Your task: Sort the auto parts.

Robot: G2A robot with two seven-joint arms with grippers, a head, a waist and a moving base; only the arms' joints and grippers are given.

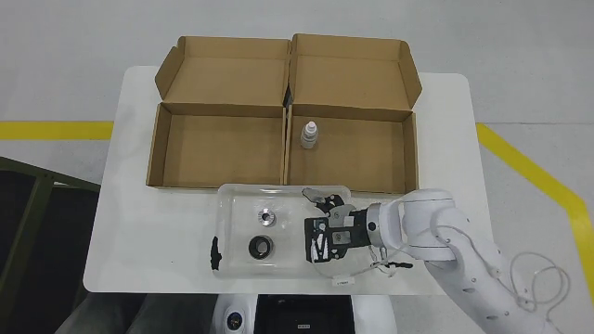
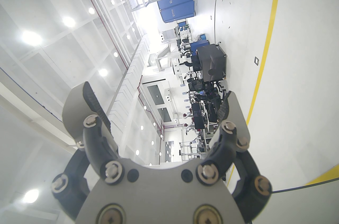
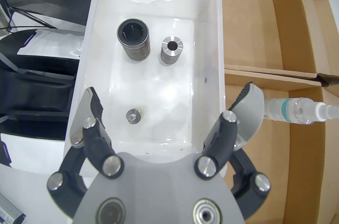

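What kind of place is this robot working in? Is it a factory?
Probably a big factory hall or robot lab. There's a yellow line painted on the floor, rows of ceiling lights high up, and machines and workstations in the distance.

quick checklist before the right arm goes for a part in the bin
1. right end effector open: ok
2. It hangs above the clear bin, near the small part: ok
3. small part, bearing and slotted cylinder apart, none touching: ok
4. left box and right box lids open: ok
5. which box each part belongs in: cannot tell
6. left end effector open, pointed off at the room: ok
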